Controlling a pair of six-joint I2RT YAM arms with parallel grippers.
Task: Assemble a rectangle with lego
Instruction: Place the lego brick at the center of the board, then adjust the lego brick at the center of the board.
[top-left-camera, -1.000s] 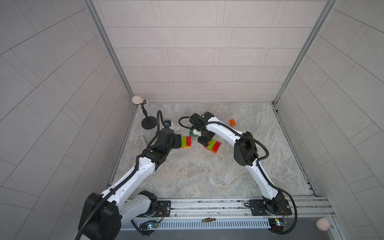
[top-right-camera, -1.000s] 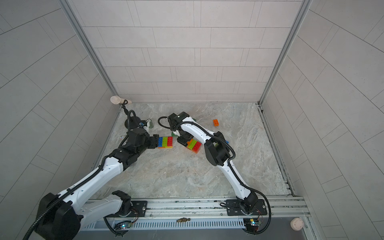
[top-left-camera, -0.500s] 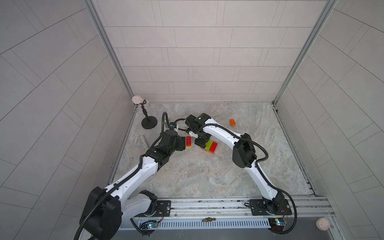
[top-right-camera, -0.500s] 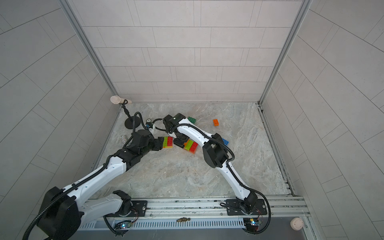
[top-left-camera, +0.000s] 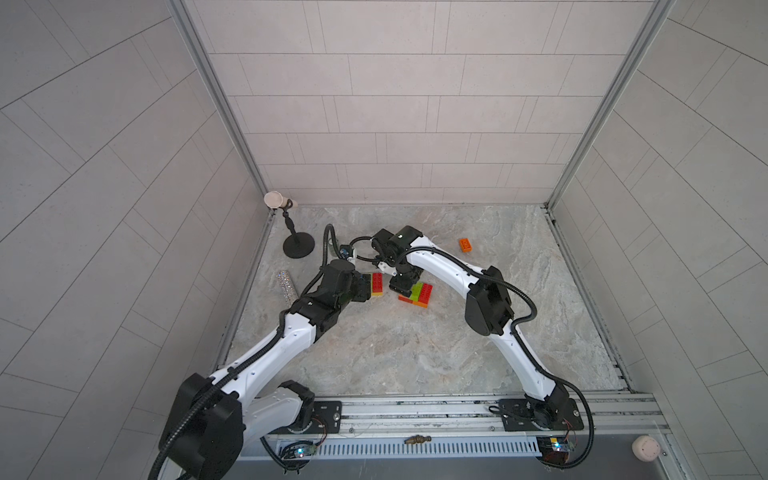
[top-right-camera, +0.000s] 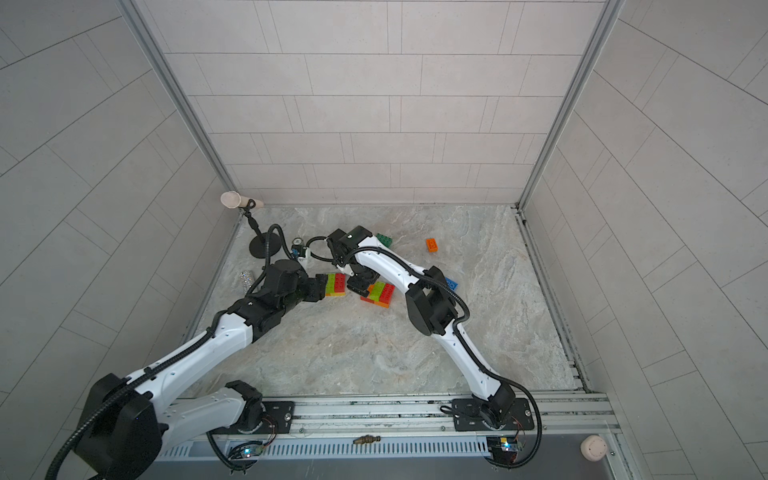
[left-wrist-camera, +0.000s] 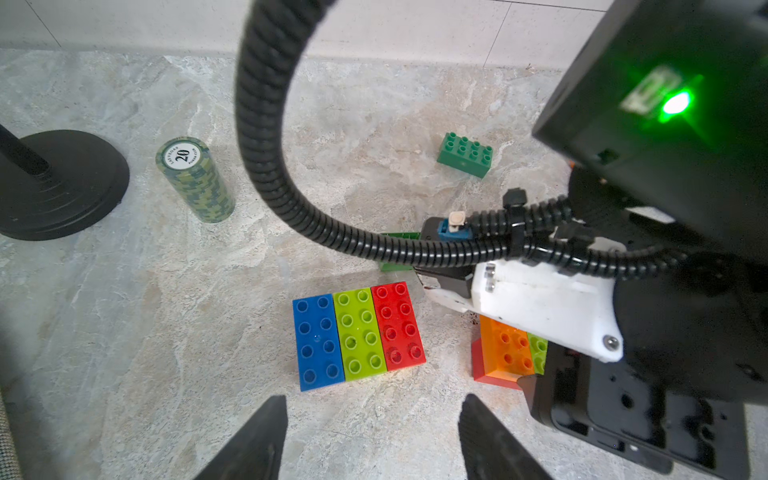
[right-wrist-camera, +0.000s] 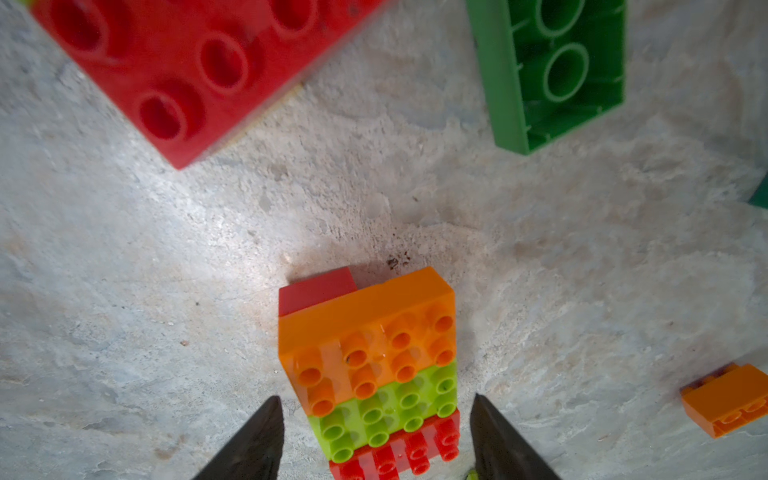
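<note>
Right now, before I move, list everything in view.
joined panel: one, blue, lime and red bricks side by side, in the middle
stacked cluster: one, orange, lime, red, beside the panel, not touching
dark green brick: one, dark green, studs up, at the back
upturned brick: one, green, hollow side up, behind the panel
orange brick: one, orange, alone at the back right
blue brick: one, blue, right of the cluster, partly hidden
stand: one, black, back left corner
chip stack: one, green patterned, upright beside the stand
glittery tube: one, silver, lying far left
left end effector: one, black, open, empty, short of the panel
right end effector: one, black, open, astride the cluster
</note>
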